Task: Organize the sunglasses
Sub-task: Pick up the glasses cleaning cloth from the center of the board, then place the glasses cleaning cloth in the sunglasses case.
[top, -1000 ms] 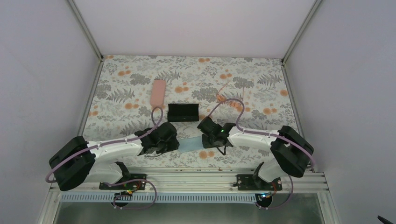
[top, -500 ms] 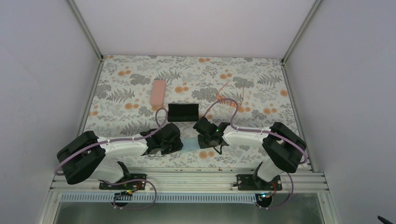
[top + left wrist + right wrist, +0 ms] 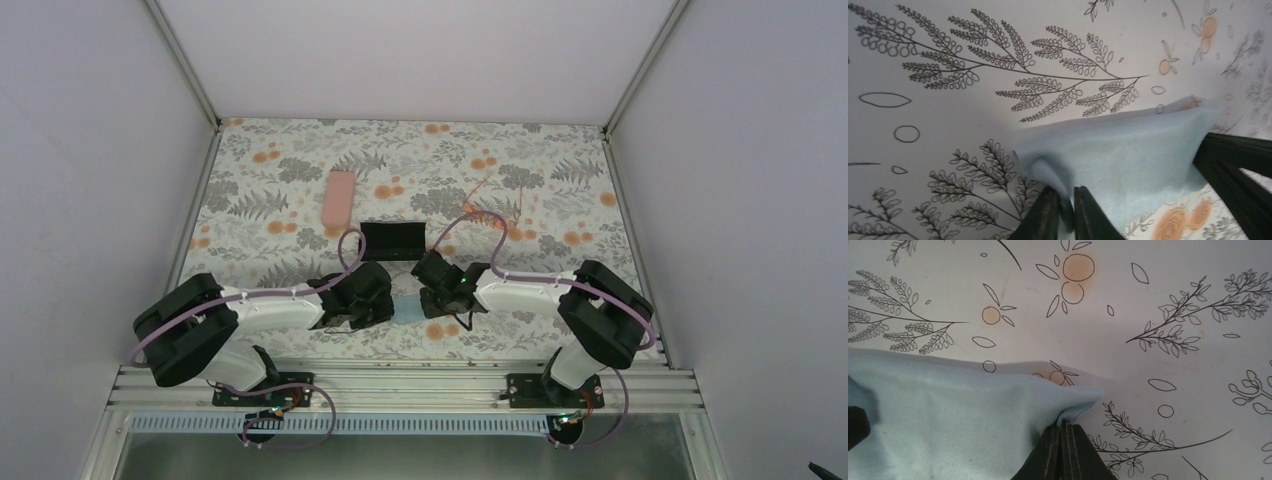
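A light-blue cloth (image 3: 408,307) lies on the floral table between my two grippers. In the left wrist view my left gripper (image 3: 1066,200) is shut on a puckered corner of the cloth (image 3: 1128,155). My right gripper (image 3: 1062,432) is shut on the opposite folded corner of the cloth (image 3: 958,415). From above, the left gripper (image 3: 390,303) and right gripper (image 3: 424,299) stand close together. A pale orange-pink pair of sunglasses (image 3: 488,211) lies at the back right, well away from both grippers.
An open black case (image 3: 392,240) stands just behind the cloth. A pink oblong case (image 3: 339,198) lies further back on the left. White walls (image 3: 100,150) close in the table on three sides. The arm bases sit on the near rail (image 3: 400,385).
Both grippers have closed on the cloth's opposite corners. The arms have moved toward each other, and the cloth between them now looks narrower.
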Controlling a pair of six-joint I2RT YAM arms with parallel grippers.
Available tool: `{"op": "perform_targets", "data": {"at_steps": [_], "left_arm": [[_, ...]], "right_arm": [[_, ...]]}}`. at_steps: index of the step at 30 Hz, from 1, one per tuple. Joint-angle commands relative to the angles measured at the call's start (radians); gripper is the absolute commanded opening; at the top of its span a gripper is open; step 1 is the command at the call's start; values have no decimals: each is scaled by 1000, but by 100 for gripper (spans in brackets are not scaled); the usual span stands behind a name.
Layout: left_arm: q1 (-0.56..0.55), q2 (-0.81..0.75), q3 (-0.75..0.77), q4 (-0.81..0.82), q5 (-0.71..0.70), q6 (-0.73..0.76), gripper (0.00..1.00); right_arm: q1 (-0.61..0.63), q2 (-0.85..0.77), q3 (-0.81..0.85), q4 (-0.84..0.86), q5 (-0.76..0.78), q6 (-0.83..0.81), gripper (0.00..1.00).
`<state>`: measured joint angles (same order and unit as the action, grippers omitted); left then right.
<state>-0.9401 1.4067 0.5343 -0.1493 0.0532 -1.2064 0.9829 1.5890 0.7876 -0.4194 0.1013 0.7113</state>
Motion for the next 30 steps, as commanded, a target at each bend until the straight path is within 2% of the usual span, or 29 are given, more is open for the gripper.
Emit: {"op": "perform_targets", "data": {"at_steps": [1, 3, 15, 21, 30], "left_arm": [[-5, 45, -10, -104, -26, 10, 5], [-5, 38, -6, -110, -37, 16, 2], [35, -64, 141, -229, -92, 158, 2], [121, -88, 226, -274, -73, 272, 2], [284, -12, 371, -314, -46, 467, 2]], "right_arm": [[11, 30, -25, -13, -26, 23, 4], [11, 16, -25, -10, -13, 33, 4], [12, -86, 62, -47, 35, 65, 4], [0, -89, 167, -81, 71, 35, 4], [-67, 46, 387, -86, 139, -32, 4]]}}
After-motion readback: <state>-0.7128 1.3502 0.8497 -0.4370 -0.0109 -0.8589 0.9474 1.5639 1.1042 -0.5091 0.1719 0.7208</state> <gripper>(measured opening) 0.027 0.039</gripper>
